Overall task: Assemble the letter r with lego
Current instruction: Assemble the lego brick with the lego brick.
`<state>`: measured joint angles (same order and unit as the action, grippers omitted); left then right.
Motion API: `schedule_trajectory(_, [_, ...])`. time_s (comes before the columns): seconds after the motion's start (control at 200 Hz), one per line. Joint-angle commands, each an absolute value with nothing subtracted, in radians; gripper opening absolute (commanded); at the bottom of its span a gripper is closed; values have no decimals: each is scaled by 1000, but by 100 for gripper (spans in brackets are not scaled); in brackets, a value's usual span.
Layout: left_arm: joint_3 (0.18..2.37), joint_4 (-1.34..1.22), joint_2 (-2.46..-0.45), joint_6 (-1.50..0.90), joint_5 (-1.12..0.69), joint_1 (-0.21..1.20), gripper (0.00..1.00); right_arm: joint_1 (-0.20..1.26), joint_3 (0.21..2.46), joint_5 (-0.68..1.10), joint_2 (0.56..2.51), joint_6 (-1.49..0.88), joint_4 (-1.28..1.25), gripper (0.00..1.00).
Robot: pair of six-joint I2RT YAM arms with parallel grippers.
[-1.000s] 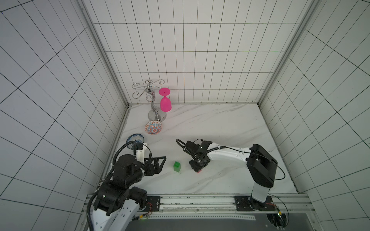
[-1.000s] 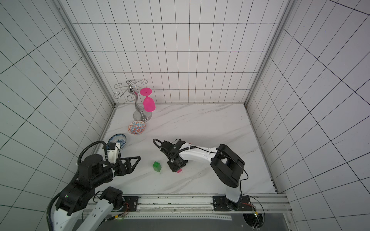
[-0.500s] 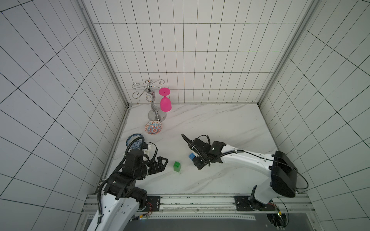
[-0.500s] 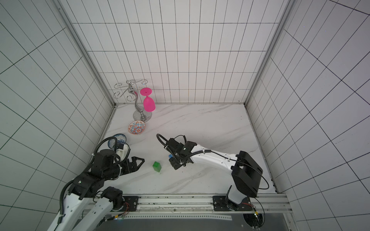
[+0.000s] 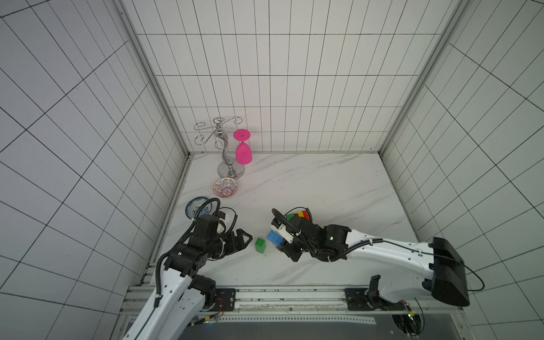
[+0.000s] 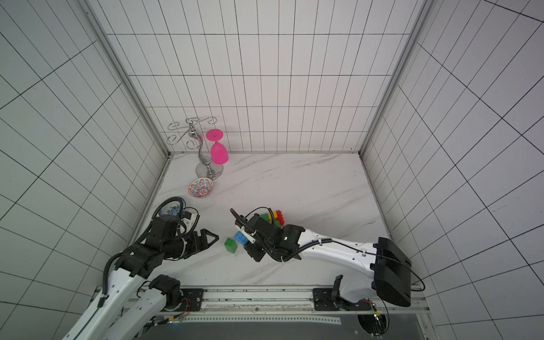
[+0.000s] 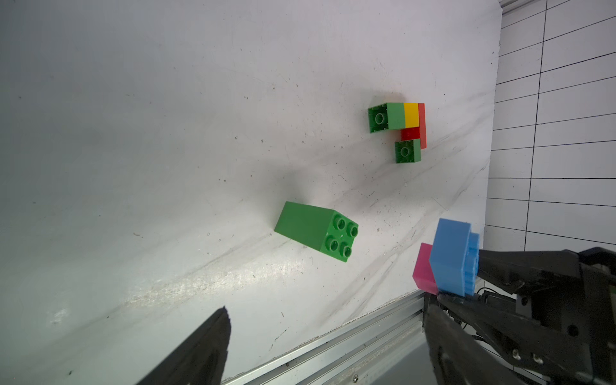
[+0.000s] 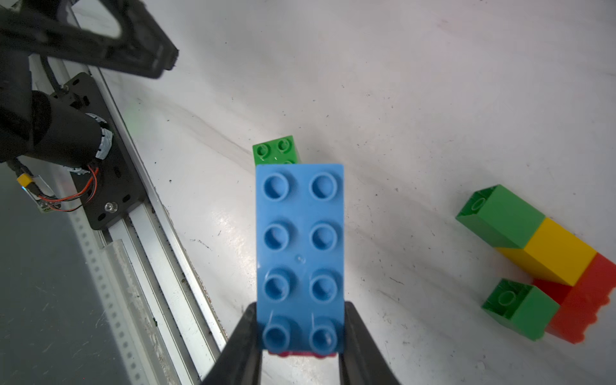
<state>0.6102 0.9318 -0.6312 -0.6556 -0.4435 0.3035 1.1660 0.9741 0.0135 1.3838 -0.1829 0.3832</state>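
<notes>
while l gripper (image 5: pixel 247 242) gapes, r gripper (image 8: pixel 300 333) clamps blue brick (image 8: pixel 300 240)

White marble table (image 5: pixel 323 182) carries a glass rack (image 5: pixel 231 170) at the back corner, a patterned bowl (image 5: pixel 225 187) and blue dish (image 5: pixel 195 207) near it, an upright green stack (image 5: pixel 260 245), and a green-yellow-red cluster (image 7: pixel 410 115) lying flat

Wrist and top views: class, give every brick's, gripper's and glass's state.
blue brick: gripped at one end
pink cube: stuck under blue brick
tall green block: upright, loose
green-yellow-red assembly: lying sideways
left gripper: open, empty
right gripper: shut on blue brick
pink glass: hanging upside down
</notes>
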Motion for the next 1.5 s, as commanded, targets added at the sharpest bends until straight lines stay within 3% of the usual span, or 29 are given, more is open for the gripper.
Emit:
schedule_trajectory(0.0, [616, 889, -648, -652, -460, 298, 90, 1186, 1006, 22, 1424, -135, 354, 0])
schedule_trajectory(0.435, [587, 795, -734, -620, -545, 296, 86, 1211, 1121, 37, 1548, -114, 401, 0])
schedule_trajectory(0.73, [565, 750, -786, -652, -594, 290, 76, 1216, 1171, 49, 1598, -95, 428, 0])
schedule_trajectory(0.974, [552, 728, -800, -662, -615, 286, 62, 1216, 1179, 41, 1621, -97, 436, 0])
schedule_trajectory(1.494, [530, 677, -800, -694, -664, 284, 46, 1216, 1210, 40, 1663, -84, 462, 0])
